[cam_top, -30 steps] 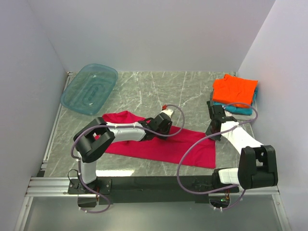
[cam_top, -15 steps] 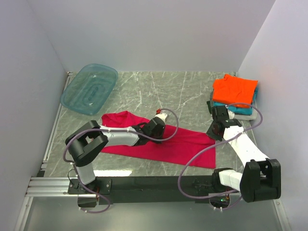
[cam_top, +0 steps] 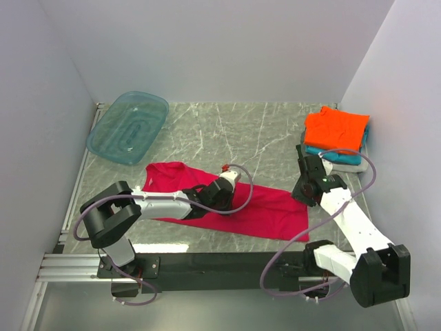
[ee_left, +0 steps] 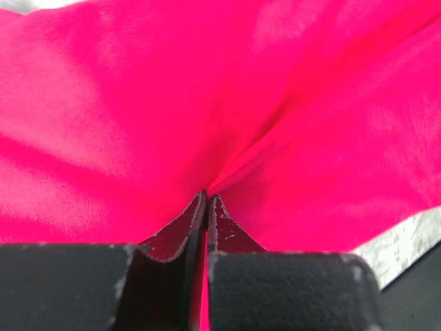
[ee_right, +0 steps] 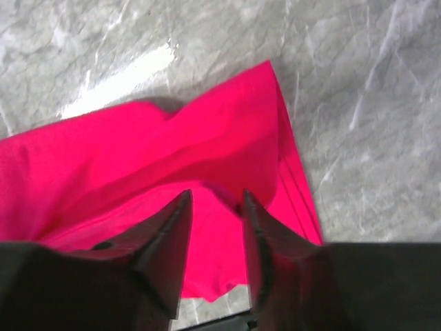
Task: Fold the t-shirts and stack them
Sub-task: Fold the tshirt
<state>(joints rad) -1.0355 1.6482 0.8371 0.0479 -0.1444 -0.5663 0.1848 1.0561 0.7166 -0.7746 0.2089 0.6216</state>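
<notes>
Crimson t-shirt [cam_top: 269, 210] lies on the tabletop [cam_top: 262, 131], near-right of the teal tub [cam_top: 128, 127]. Left end effector [ee_left: 207, 200] clamps a fold of it — right end effector [ee_right: 215, 200] narrowly parted over its corner, grip unclear.

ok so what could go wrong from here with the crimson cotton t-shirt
1. The left gripper is shut on a bunched ridge of the crimson cotton t-shirt; lifting may drag extra layers and wrinkle it.
2. The right gripper has its jaws apart above the shirt's corner; pulling one-sided could skew the fold.
</notes>
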